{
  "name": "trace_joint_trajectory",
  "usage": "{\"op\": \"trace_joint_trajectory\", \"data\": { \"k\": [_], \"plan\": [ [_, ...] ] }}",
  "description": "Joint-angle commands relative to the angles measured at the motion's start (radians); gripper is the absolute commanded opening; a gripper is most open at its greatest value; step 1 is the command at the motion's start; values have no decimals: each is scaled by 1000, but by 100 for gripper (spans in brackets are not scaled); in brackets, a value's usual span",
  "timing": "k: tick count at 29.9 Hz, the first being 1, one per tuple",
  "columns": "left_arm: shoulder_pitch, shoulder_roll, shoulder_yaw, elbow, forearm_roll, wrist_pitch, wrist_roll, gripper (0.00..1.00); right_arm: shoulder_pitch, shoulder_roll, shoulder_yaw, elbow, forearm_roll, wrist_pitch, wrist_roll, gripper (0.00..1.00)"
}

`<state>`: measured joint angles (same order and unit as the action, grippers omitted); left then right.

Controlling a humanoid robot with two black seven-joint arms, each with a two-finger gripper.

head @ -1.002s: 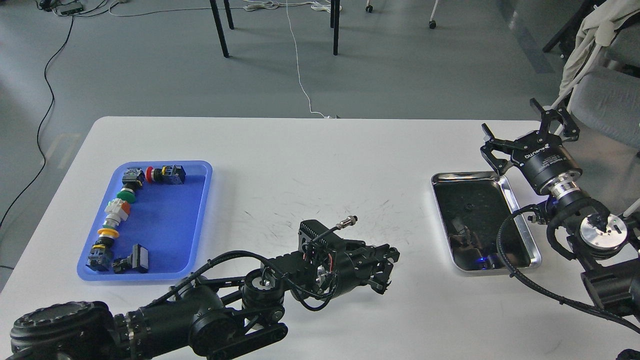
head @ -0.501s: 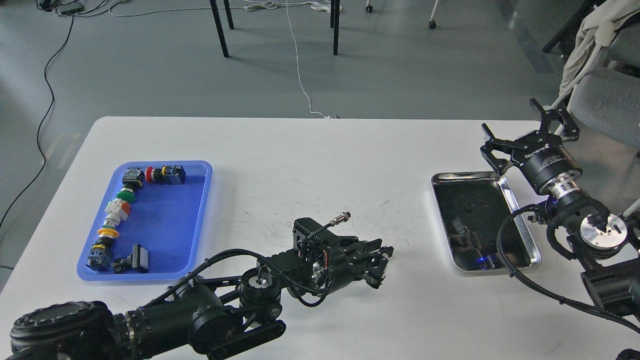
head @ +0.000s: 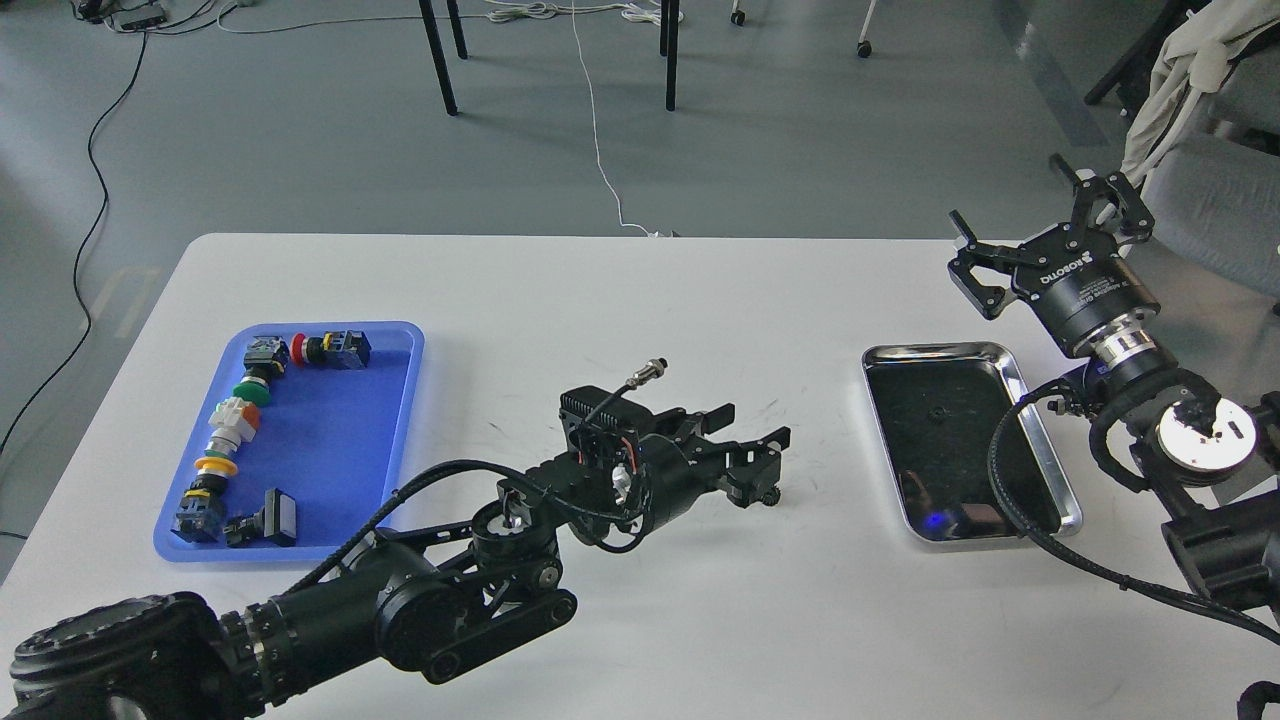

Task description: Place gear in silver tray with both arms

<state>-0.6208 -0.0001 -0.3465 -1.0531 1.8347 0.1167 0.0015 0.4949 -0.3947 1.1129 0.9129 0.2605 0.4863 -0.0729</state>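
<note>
The silver tray [head: 1040, 470] lies at the right of the white table. A small dark mark shows on its floor near the far end. My right gripper [head: 1040, 230] is open and empty, raised beyond the tray's far right corner. My left gripper [head: 755, 450] hovers low over the middle of the table, left of the tray, with its fingers spread. A small dark knob [head: 771, 493] shows at its lower fingertip; I cannot tell whether it is a gear or part of the finger.
A blue plastic tray [head: 400, 420] at the left holds several push-button switches along its left and far sides. A grey chair with cloth [head: 1200, 190] stands past the table's right edge. Black cables loop by my right wrist over the silver tray's near corner.
My left gripper has pulled back to the left, risen a little and spread its fingers. My right gripper has lifted up and away from the silver tray's far corner.
</note>
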Motion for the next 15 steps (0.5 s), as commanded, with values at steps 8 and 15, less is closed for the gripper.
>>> {"op": "trace_joint_trajectory", "data": {
  "k": [8,15],
  "plan": [
    [-142,24,-302,-10,-733,8,49,98,215,-162,-341,136,-243,-34,-11,98],
    [-149,233,-413,-10,-1144,-8,46,98,555,-314,-833,317,-496,-25,-71,98]
  ]
}}
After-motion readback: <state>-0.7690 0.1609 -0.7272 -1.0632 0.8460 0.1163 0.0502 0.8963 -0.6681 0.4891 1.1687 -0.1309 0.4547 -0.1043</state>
